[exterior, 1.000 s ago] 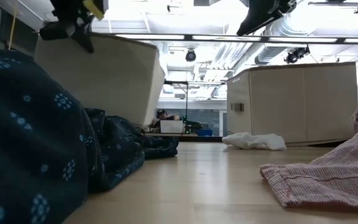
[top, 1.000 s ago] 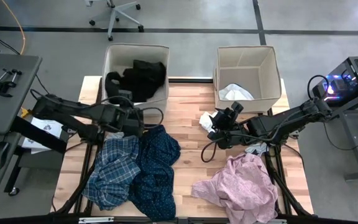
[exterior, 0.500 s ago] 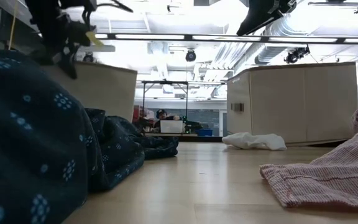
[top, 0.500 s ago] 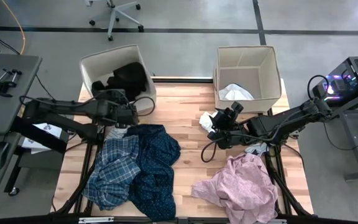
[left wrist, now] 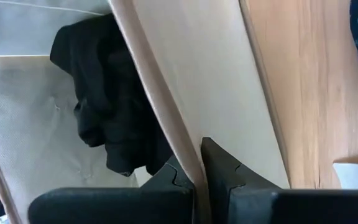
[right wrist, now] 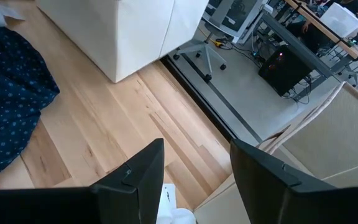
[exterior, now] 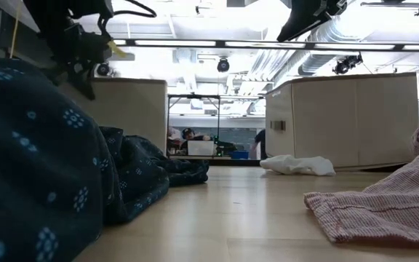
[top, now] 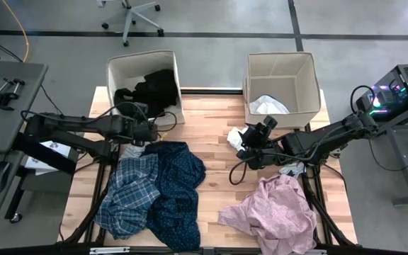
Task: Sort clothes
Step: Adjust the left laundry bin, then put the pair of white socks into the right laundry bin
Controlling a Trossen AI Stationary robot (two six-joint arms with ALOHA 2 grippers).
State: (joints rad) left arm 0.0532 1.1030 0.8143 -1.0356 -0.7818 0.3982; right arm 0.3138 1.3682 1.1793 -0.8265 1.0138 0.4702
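- Two beige fabric boxes stand at the far edge of the pale wooden table (top: 211, 152), and the left box (top: 121, 73) sits skewed, its near wall pinched by the left tool (top: 149, 132).
- In the left wrist view, that left tool (left wrist: 199, 168) has its fingers (left wrist: 225, 171) squeezed tight on the beige rim, one finger inside the box, one outside.
- Inside the left box lies a crumpled black garment (top: 151, 88), heaped toward the far corner; the wrist view shows the black garment (left wrist: 104, 106) against the inner wall.
- The right box (top: 302, 74) stands square and upright, with a small white piece of fabric (top: 268, 105) on its floor.
- The right tool (top: 250, 138) hovers above the table just before the right box, fingers (right wrist: 132, 177) spread fairly wide with nothing between them.
- A small white sock (top: 234, 136) lies on the table just beside that tool; the low view shows the same white lump (exterior: 297, 165) at the foot of the right box.
- Near the left arm, a blue-white plaid shirt (top: 127, 195) lies bunched, touching a dark navy patterned shirt (top: 179, 188) spread beside it.
- A pale pink garment (top: 275, 211) is rumpled at the near right of the table, well apart from the two shirts.
- A small pale sock (top: 292, 168) peeks out beside the right arm, just beyond the pink garment.
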